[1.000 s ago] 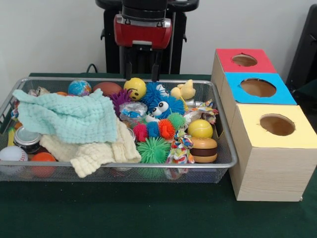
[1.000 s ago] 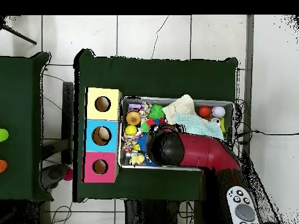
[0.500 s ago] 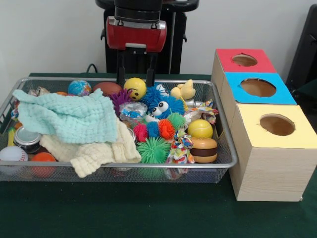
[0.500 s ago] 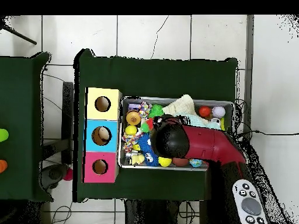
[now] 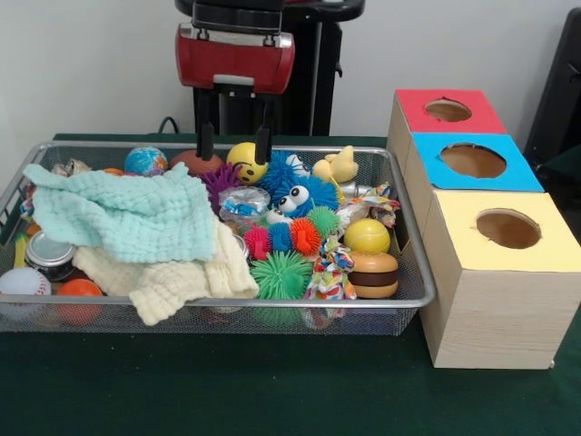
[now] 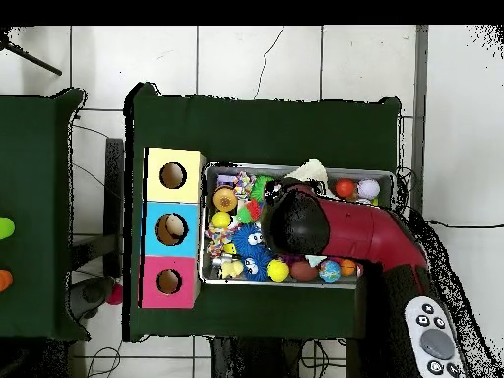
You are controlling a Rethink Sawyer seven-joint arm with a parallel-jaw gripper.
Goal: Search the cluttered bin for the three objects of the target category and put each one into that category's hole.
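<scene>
Above the middle of the wire bin (image 5: 413, 272), the hand (image 5: 234, 145) hangs with its two dark fingers (image 5: 206, 143) spread apart and holding nothing; one tip stands before the brown ball (image 5: 186, 160) and the other just beside the yellow smiley ball (image 5: 243, 160). Which category is the target cannot be told from the pictures, so the candidates are simply what lies in the bin: a globe ball (image 5: 145, 161) at the far left beside the brown ball, a purple spiky ball (image 5: 221, 179), a blue fuzzy toy with big eyes (image 5: 295, 193), a yellow duck-like figure (image 5: 338, 166), a row of small spiky balls in pink, blue, orange and green (image 5: 292, 236), a larger green spiky ball (image 5: 280, 275), a plain yellow ball (image 5: 367, 235), a toy burger (image 5: 373, 274) against the near right corner, and a knotted coloured rope (image 5: 329, 265) beside it. A mint cloth (image 5: 127, 216) lies over a cream cloth (image 5: 172, 277) on the left half, hiding much beneath; a tin (image 5: 50, 255), a baseball (image 5: 22, 283) and an orange ball (image 5: 80, 291) show at the near left. To the right of the bin on the green desk (image 5: 272, 391) stand three wooden boxes touching in a row, each with a round hole: red (image 5: 447, 111) farthest, blue (image 5: 472, 161) in the middle, yellow (image 5: 507, 229) nearest. From overhead, the red arm (image 6: 354, 231) covers the middle of the bin.
</scene>
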